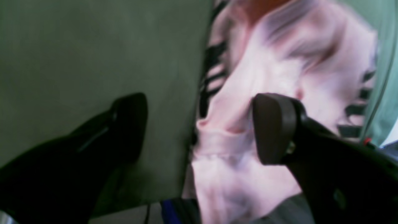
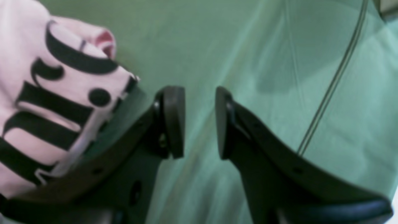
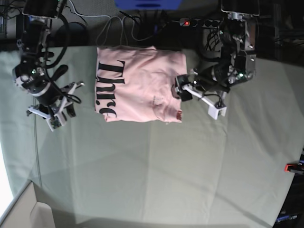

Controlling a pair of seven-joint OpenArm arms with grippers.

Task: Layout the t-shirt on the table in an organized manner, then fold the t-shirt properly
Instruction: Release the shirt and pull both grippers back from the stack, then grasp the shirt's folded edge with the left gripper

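The pale pink t-shirt [image 3: 137,85] lies folded into a rectangle at the back middle of the table [image 3: 152,166], its black lettering facing up. My left gripper [image 3: 183,92] hovers at the shirt's right edge. In the left wrist view it [image 1: 202,127] is open wide, with one finger over the bare cloth and the other over the pink t-shirt [image 1: 279,71]. My right gripper [image 3: 64,107] is off to the shirt's left, apart from it. In the right wrist view it [image 2: 200,121] is open with a narrow, empty gap, and the lettered t-shirt [image 2: 46,102] lies to its left.
A power strip [image 3: 190,22], cables and a blue object [image 3: 147,4] sit behind the table's far edge. A red clamp [image 3: 292,167] is at the right edge. A thin cord [image 2: 329,90] crosses the cloth near the right gripper.
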